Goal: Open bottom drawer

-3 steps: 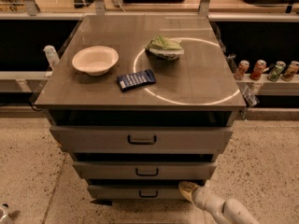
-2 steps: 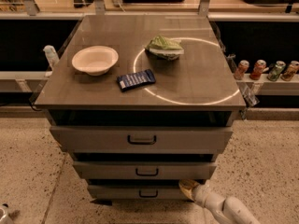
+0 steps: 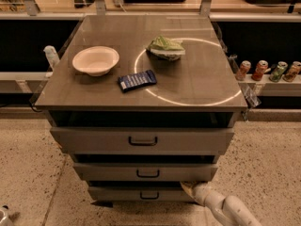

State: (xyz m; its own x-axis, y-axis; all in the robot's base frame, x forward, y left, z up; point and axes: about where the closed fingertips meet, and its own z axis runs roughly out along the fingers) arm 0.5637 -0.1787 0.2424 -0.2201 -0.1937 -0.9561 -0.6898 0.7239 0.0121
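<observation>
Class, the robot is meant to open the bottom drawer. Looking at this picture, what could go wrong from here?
1. The gripper sits at the right end of the bottom drawer, off to the side of its handle; a pull from there could slip or skew the drawer.
2. The middle drawer juts out just above, so the arm might bump it if it rises.

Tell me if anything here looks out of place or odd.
Nothing looks spilled or damaged. One oddity: the gripper sits at the right end of the bottom drawer, well off its handle in the middle.
</observation>
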